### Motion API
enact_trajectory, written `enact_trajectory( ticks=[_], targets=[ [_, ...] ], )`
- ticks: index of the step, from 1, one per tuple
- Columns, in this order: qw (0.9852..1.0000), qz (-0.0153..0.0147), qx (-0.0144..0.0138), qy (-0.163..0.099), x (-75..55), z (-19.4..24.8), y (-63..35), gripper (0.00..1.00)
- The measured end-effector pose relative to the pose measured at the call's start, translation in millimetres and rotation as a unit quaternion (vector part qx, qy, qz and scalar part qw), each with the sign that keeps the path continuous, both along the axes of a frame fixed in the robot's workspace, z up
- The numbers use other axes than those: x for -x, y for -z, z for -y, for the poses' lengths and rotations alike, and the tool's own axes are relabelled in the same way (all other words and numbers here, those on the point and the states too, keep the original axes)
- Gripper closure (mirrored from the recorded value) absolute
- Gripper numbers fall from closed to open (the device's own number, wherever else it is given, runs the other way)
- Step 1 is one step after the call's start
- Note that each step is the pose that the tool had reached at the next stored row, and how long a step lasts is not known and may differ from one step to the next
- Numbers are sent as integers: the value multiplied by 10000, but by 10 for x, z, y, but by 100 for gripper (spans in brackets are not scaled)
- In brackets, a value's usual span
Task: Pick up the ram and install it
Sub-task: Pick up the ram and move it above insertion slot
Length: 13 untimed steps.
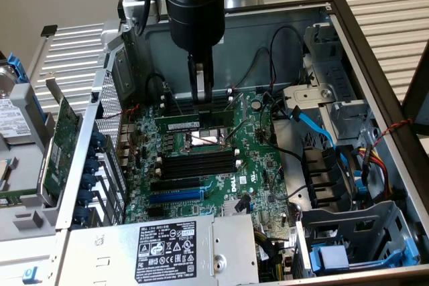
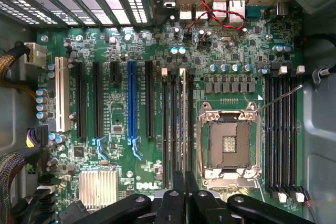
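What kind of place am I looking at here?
Probably a workshop or lab bench for computer assembly: an open desktop case with its motherboard bared, a robot arm's gripper reaching inside, and a loose expansion card beside the case.

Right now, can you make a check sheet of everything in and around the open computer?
Surface: green main board lying flat inside the open computer case.
Job's things: ram stick held in the gripper's fingers, in the air above the board.
Clutter: green card with metal bracket standing outside the case, on the exterior view's left.
Hand: hand gripping the ram stick.
Cables: blue cable and red-and-black wires, both away from the stick.
Surroundings: slatted metal table.
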State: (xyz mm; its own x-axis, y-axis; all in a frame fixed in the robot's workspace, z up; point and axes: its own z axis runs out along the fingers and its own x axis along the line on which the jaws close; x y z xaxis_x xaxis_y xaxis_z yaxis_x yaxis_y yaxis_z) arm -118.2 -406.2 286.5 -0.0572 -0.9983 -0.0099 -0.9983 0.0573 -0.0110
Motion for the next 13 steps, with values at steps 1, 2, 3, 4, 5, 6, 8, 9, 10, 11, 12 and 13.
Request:
enact_trajectory(
  ticks=[1, 2, 3, 4, 5, 6, 8, 9, 10, 11, 12, 13],
  targets=[
    [10000, 0, 0, 0, 0, 5, 4, 87],
    [10000, 0, 0, 0, 0, 11, 7, 87],
    [10000, 0, -1, 0, 0, 17, 9, 87],
    [10000, 0, 0, 0, 0, 22, 11, 87],
    [10000, 1, -1, 0, 0, 24, 13, 87],
    [10000, 0, -1, 0, 0, 25, 14, 87],
    [10000, 0, 0, -1, 0, 32, 13, 87],
    [10000, 0, 0, -1, -1, 37, 13, 87],
    [10000, 0, -1, 0, 0, 44, 14, 87],
    [10000, 0, 0, 0, 0, 47, 14, 87],
    [10000, 0, -1, 0, 0, 48, 14, 87],
    [10000, 0, -1, 1, 0, 48, 14, 87]
  ],
)
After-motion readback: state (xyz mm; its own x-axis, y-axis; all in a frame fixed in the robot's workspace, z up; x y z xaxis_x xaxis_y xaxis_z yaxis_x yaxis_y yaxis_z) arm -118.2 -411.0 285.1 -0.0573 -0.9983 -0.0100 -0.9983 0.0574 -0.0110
